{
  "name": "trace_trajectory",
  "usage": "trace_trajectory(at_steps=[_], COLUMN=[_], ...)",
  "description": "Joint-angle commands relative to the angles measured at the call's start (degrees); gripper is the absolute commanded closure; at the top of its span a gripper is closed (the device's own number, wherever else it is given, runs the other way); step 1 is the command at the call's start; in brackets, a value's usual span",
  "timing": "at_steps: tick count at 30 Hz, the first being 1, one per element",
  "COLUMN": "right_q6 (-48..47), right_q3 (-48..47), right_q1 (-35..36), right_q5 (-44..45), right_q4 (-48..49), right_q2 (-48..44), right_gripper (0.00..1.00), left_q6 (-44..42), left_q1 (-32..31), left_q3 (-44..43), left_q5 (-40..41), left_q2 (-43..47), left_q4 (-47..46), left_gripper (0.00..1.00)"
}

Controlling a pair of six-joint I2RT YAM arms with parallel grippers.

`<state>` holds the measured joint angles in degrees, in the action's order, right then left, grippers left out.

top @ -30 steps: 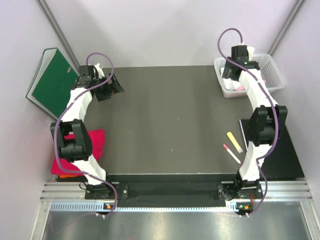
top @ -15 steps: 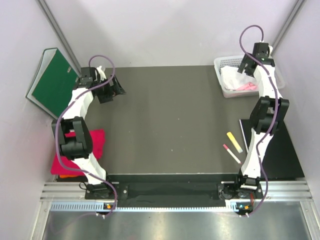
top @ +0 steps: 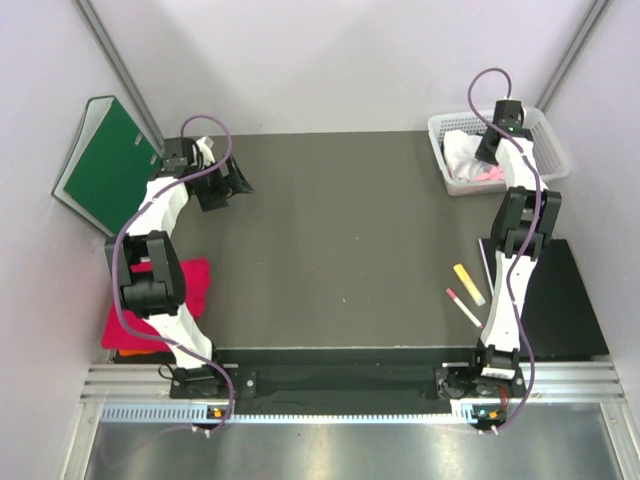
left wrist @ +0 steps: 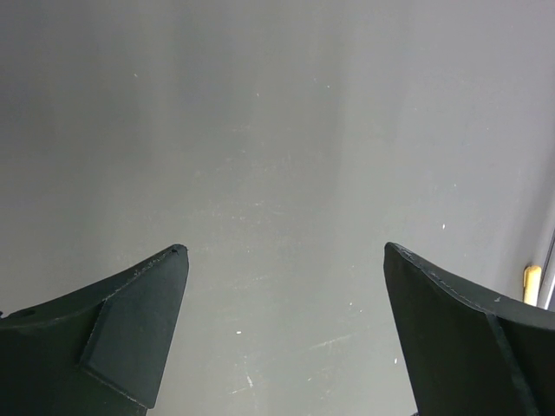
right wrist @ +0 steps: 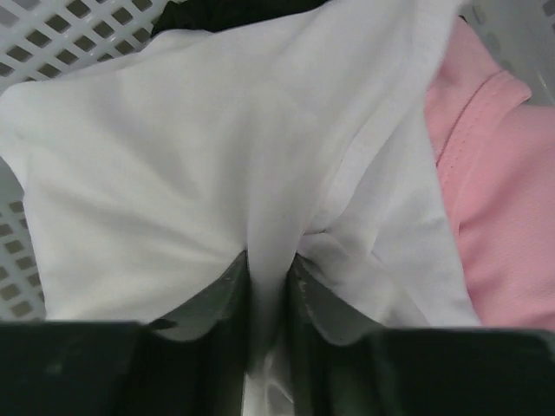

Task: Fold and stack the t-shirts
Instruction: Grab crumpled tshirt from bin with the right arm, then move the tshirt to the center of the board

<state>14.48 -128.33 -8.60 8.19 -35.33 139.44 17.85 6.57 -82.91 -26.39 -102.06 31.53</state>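
A white t-shirt [right wrist: 217, 156] lies crumpled in the white basket [top: 545, 128] at the back right, with a light pink t-shirt [right wrist: 503, 208] beside it. My right gripper [right wrist: 270, 264] is down in the basket, shut on a pinched fold of the white t-shirt [top: 462, 152]. A crimson-red t-shirt [top: 190, 280] lies folded at the table's left edge, partly hidden by the left arm, with a strip of orange cloth [top: 128, 352] showing beneath it. My left gripper [left wrist: 286, 251] hovers open over bare dark table near the back left corner [top: 232, 178], holding nothing.
A green binder [top: 105, 165] leans against the left wall. A yellow marker [top: 468, 284] and a pink-and-white pen [top: 462, 307] lie on the table near the right arm. A black mat [top: 555, 300] covers the table's right side.
The right arm swung further back over the basket and lowered into it, and its jaws shut on the white t-shirt. The left arm has barely moved.
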Motion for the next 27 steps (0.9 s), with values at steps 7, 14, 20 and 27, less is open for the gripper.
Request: trace_trajectory(at_steps=[7, 14, 20, 27], right_q6=[1.60, 1.69, 1.69, -1.81], right_q3=[-4.21, -4.64, -5.00, 0.27], right_q1=[-0.54, -0.45, -0.37, 10.25], right_q5=[-0.28, 1.48, 1.40, 2.35], right_q4=[1.93, 3.25, 2.99, 2.20], right_q2=[-4.59, -15.59, -24.55, -34.30], right_gripper=[1.00, 1.00, 1.00, 1.00], left_q6=[0.17, 0.96, 0.79, 0.44], left_q1=[-0.42, -1.03, -1.12, -1.12], left_q3=[-1.90, -1.72, -2.60, -2.95], left_q5=[-1.73, -2.61, -3.75, -4.28], left_q2=[-0.68, -0.77, -0.34, 0.02], left_q4=[-0.15, -1.99, -2.96, -3.84], left_gripper=[0.04, 0.04, 0.01, 0.01])
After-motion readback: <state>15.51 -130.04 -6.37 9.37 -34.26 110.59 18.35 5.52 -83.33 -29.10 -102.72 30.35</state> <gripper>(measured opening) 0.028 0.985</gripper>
